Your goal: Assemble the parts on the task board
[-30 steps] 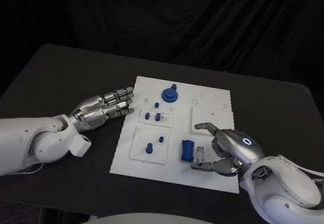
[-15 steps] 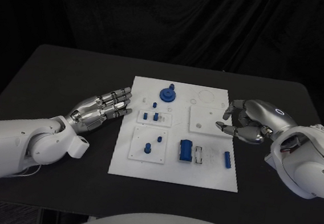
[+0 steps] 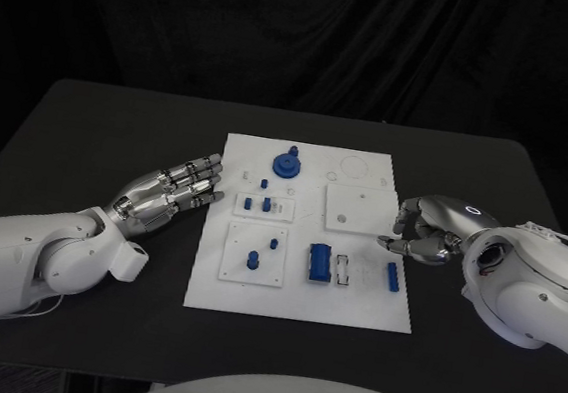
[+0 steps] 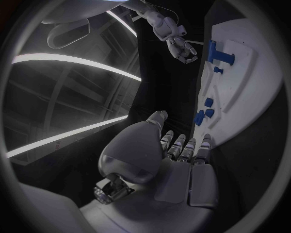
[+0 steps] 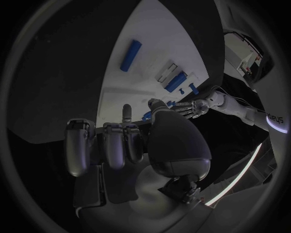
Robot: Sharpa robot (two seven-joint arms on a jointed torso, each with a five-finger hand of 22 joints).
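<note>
You are looking down on a black worktop (image 3: 105,128) carrying the white task board (image 3: 299,305) at its middle, with the left arm waiting at its side and the right arm moving. The board is lying flat and square to the robot, likely so either hand can reach in from its own edge.

The right hand (image 3: 432,230) is moving at the board's right edge, beside the plain square plate (image 3: 360,210); its fingers are curling inward and you are seeing nothing caught between them. The left hand (image 3: 168,193) is resting just off the board's left edge, fingers stretched out flat and together, holding nothing, seemingly parked clear of the work.

On the board, the round blue knob (image 3: 286,164) is standing upright at the far end. The chunky blue block (image 3: 319,262) is sitting near the middle of the near half, just beside a small grey slotted piece (image 3: 344,270). A slim blue bar (image 3: 393,277) is lying loose to the right of these, nearest the right hand and probably the next piece to pick. Small blue pegs (image 3: 267,204) are standing in the two left-hand plates. The assembly is looking only partly done.
</note>
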